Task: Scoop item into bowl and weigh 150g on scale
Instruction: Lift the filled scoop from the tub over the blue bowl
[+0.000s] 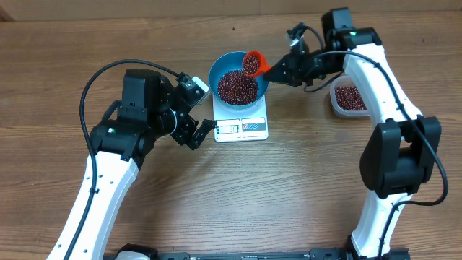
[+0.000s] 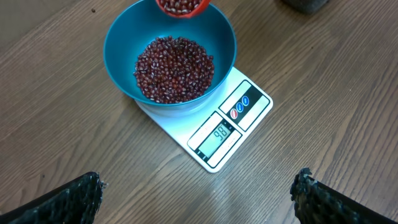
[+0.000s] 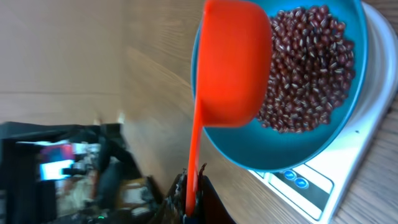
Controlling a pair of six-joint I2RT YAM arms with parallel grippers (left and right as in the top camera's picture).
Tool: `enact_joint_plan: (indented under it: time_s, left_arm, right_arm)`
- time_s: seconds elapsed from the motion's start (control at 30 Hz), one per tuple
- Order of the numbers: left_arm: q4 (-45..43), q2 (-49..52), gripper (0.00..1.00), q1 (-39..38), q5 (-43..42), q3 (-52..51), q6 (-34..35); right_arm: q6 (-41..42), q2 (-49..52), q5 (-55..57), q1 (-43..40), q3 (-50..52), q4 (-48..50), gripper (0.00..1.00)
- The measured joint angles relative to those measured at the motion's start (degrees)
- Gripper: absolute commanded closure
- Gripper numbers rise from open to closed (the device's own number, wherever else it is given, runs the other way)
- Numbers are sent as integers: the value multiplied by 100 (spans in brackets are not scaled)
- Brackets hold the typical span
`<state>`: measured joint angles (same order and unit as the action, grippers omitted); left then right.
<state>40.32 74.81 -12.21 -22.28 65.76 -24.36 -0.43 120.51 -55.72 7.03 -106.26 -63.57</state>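
Beans (image 1: 237,87): a maroon heap fills the floor of the bowl, level well below the rim.
Bowl (image 1: 216,71): bright blue and round, sitting on the scale. It covers the far part of the platform and overhangs its far edge.
Scale (image 1: 242,129): flat and white, on the surface between the two arms. The display and blue-marked buttons run along the near edge, clear of the bowl. In the left wrist view the display looks like 98.
Scoop (image 1: 253,63): orange-red, its cup loaded with more beans. It hangs over the bowl's far rim on the right arm's side, with the handle running away from the bowl.
Right jaws: closed together on the end of the scoop handle, just off the bowl's right side.
Tub (image 1: 349,97): clear plastic with a layer of the same beans. It stands to the right of the scale, well apart from it and partly under the right arm.
Left jaws: spread wide apart and holding nothing, well above the table at the scale's left edge. One finger is near the bowl and one is at the near left corner; that one does not touch the scale.
Open room: bare wood lies in front of the scale's near edge and beyond the bowl. The left side is taken by the left jaws, and the gap toward the tub by the right wrist.
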Motion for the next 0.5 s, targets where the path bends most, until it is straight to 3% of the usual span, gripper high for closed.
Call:
enact_joint_plan:
  time_s: [0.5]
  left_arm:
    - [0, 0, 0, 0, 0, 0, 0]
  right_arm:
    - [-535, 0, 2509, 800, -986, -619, 96]
